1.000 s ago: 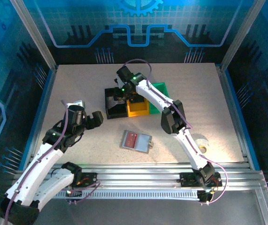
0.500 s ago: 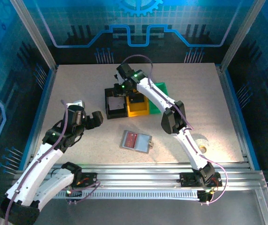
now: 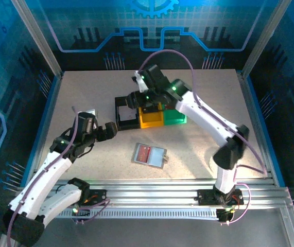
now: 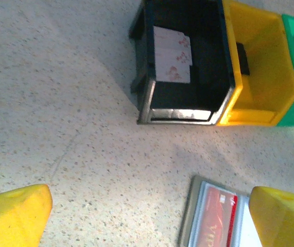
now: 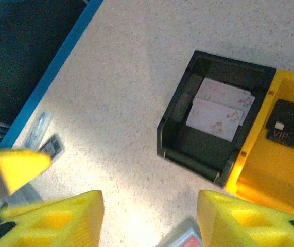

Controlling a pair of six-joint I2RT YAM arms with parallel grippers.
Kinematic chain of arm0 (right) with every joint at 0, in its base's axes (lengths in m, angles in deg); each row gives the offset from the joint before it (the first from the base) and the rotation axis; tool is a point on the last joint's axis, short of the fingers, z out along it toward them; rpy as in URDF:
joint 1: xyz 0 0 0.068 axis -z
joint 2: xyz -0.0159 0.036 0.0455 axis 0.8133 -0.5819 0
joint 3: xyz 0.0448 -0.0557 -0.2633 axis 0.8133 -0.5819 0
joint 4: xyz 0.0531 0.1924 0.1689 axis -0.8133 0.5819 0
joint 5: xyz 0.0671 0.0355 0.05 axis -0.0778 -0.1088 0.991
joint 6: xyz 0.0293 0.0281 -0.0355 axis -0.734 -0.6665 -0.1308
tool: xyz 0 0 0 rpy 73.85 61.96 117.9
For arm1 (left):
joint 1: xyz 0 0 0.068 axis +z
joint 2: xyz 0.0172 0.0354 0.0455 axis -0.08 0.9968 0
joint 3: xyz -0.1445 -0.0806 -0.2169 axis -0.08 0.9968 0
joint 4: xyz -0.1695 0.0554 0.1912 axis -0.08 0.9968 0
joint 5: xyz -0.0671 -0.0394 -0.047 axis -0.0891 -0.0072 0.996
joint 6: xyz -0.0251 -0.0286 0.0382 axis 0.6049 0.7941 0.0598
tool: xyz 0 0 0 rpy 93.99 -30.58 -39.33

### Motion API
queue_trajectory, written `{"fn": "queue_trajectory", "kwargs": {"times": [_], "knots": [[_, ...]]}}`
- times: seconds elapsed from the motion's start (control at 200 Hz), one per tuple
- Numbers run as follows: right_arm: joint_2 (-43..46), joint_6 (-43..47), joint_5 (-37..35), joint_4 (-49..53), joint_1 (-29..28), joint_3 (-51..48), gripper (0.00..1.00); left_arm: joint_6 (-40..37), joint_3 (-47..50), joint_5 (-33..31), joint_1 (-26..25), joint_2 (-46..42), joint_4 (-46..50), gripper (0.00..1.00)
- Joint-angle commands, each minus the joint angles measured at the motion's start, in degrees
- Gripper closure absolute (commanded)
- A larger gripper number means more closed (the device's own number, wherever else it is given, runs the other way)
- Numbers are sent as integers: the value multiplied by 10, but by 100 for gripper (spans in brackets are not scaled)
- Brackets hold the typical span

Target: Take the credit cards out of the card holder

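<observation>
Two pale thin cards (image 5: 219, 109) are laid in the square black plastic bin (image 5: 173, 121). The left claw (image 4: 147, 216) and the right claw (image 5: 149, 221) are held apart, with nothing gripped.

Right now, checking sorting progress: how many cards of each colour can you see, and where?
Pale cards, in the black bin: 2
Dark card, in the yellow bin: 1
Red card, in the card holder: 1
Total: 4
</observation>
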Motion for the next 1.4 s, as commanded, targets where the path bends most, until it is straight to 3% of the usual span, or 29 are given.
{"fn": "queue_trajectory", "kwargs": {"times": [0.0,0.225,0.495,0.855,1.141,1.396], "knots": [[74,-51,-20,-100,-2,-161,47,-28,-29,64,5,25,20,1],[211,-144,-39,-234,-40,-421,46,-38,-44,108,4,85,35,1],[234,-245,-60,-357,-88,-597,49,-38,-52,142,-20,148,44,1],[162,-305,-55,-480,-123,-658,59,-14,-65,144,-110,210,72,4],[154,-333,-103,-512,-124,-697,64,32,-88,205,-128,290,106,7],[137,-341,-109,-540,-124,-706,67,88,-48,242,-140,304,67,12]]}}
